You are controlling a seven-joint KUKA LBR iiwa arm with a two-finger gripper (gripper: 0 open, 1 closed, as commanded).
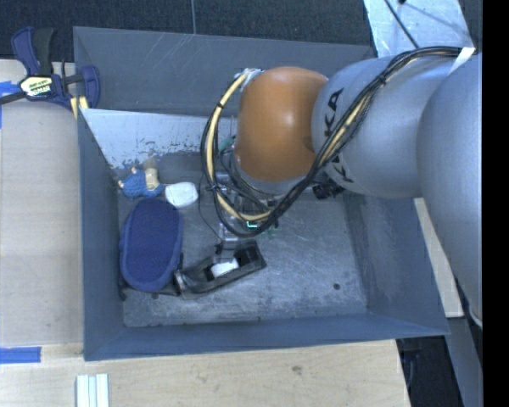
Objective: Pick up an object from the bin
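Gripper (236,242) hangs low over the middle of the bin (237,339), directly above the upper right end of a black elongated object (242,265) with a white patch at its centre. We cannot tell whether the gripper is open or closed, nor whether it touches the object, because the orange cover (276,125) and the looped cables (214,147) on the wrist hide its tip. The black object lies on the bin floor, just below the gripper toward the front wall. Its long axis runs from lower left to upper right, so we judge that a grasp should close across that axis. Its lower left end touches or slightly underlies a blue oval pad (151,244), and we cannot tell which. Beyond the pad, toward the back wall, lie a small white lump (181,195) and a small blue and tan item (138,182), both well clear of the gripper.
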